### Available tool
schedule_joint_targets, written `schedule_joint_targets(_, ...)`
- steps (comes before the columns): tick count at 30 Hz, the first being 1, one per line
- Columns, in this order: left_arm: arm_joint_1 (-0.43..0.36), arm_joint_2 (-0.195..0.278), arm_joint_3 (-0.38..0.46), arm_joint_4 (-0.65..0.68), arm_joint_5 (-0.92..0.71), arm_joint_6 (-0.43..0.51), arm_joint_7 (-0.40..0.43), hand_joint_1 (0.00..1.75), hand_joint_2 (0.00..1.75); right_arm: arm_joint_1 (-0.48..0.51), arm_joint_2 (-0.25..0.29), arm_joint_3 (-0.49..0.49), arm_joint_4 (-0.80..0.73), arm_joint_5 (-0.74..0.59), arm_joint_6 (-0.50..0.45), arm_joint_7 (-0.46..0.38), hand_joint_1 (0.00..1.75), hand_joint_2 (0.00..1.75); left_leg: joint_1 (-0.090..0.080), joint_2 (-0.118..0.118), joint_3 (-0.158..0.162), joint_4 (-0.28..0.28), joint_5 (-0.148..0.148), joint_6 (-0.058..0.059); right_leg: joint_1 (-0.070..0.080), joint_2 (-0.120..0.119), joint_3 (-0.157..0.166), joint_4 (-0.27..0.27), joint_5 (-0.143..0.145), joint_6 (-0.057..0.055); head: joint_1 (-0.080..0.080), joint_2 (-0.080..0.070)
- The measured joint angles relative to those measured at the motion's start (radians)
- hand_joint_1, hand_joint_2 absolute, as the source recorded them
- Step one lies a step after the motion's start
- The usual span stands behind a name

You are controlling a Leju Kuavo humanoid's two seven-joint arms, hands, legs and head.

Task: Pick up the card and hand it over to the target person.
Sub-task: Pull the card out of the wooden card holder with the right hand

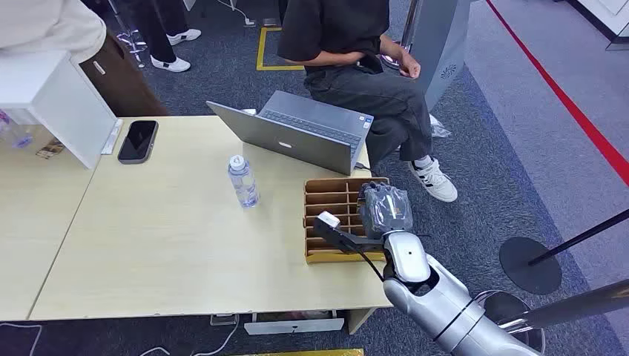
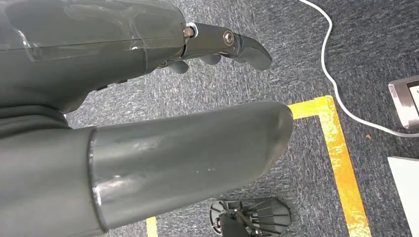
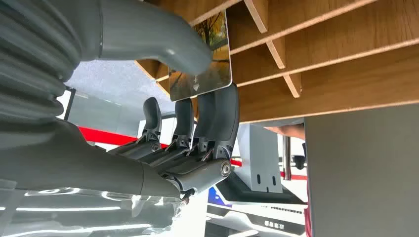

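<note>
1. Phone [image 1: 138, 140] lies dark and face up at the far left of the light wooden table [image 1: 163, 245], beside a white box [image 1: 56, 100].
2. Water bottle [image 1: 242, 181] stands upright near the table's middle, apart from everything else.
3. An open grey laptop [image 1: 304, 133] sits behind it, and a seated person [image 1: 356, 67] in dark clothes is just beyond the table's far edge.
4. A brown slotted card holder [image 1: 337, 199] lies on the table near its right edge.
5. The right hand [image 1: 385, 210] is over the holder; in the right wrist view its thumb and fingers [image 3: 217, 113] pinch the card [image 3: 202, 74], which is partly inside one of the holder's slots.
6. The left hand [image 2: 163, 123] hangs over the grey carpet with yellow tape [image 2: 341, 163], holding nothing, thumb and fingers apart.
</note>
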Motion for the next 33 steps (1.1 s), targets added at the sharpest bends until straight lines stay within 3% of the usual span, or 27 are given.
schedule_joint_targets(24,0.002,-0.001,0.005,-0.001,0.004,0.002,-0.003,0.00,0.00,-0.007,-0.011,-0.001,-0.035,-0.005,0.015,0.007,1.66,1.75,0.000,-0.001,-0.001,0.001,0.000,0.000,0.000,0.000,0.000,0.001,-0.001,0.000,0.000,0.000)
schedule_joint_targets(33,0.012,0.009,0.013,-0.002,0.011,-0.005,-0.020,0.00,0.00,-0.022,-0.080,-0.002,-0.227,-0.012,0.076,0.013,1.71,1.75,0.000,0.000,-0.001,0.001,0.000,0.000,0.000,0.000,-0.001,0.001,-0.001,0.000,0.000,0.000)
